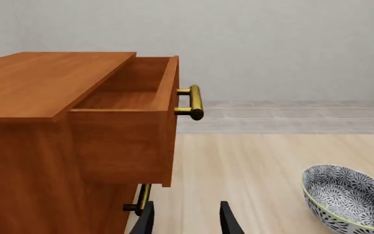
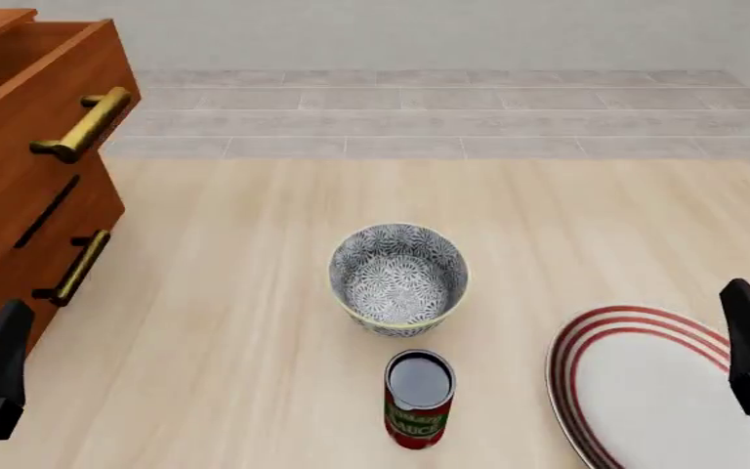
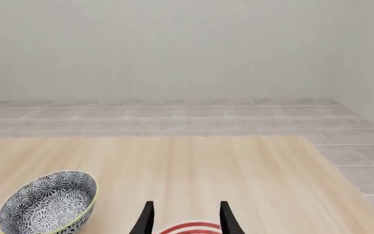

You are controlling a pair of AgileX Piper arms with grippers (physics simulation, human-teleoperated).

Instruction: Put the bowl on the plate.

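Both tools (image 1: 185, 219) (image 3: 185, 218) agape, empty; can (image 2: 418, 398) before bowl (image 2: 398, 278), plate (image 2: 655, 396) rightward, dresser (image 2: 23, 176) left.

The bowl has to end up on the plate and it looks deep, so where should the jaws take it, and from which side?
Probably the cream rim of the bowl, one jaw inside and one outside, coming down from above. It stands upright and open, and the can crowds its near side, so take the rim on the side facing the plate.
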